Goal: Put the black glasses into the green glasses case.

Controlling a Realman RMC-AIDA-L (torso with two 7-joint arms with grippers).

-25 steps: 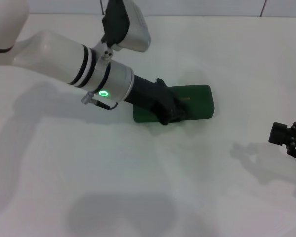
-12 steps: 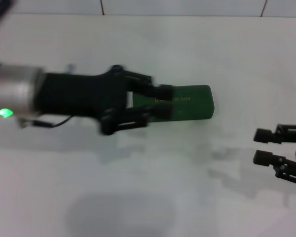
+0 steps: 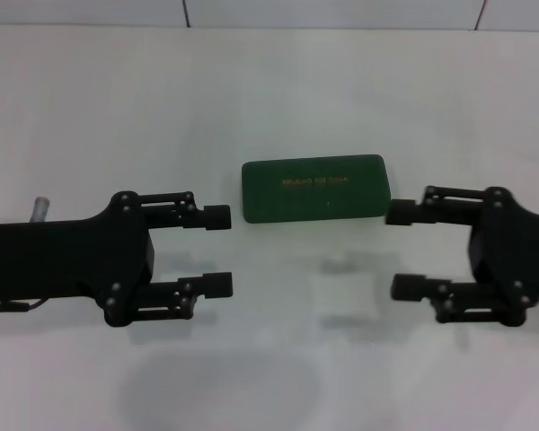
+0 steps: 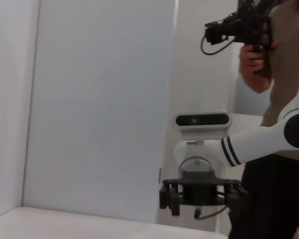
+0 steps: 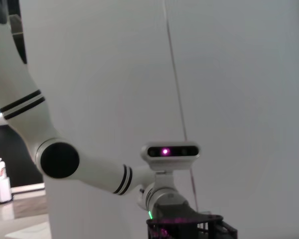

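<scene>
The green glasses case [image 3: 314, 188] lies closed on the white table [image 3: 269, 90], gold lettering on its lid, at the centre of the head view. The black glasses are not in view. My left gripper [image 3: 219, 251] is open and empty, held level at the near left of the case and pointing right. My right gripper [image 3: 402, 250] is open and empty at the near right of the case and pointing left; it also shows far off in the left wrist view [image 4: 200, 195]. Both stand apart from the case.
A person holding a camera [image 4: 259, 45] stands behind the right arm in the left wrist view. White walls [image 4: 99, 99] surround the table. The left arm and its wrist camera [image 5: 170, 152] show in the right wrist view.
My left gripper has drawn back off the case to the near left and now hangs level and open. My right gripper has moved in from the right edge to face it.
</scene>
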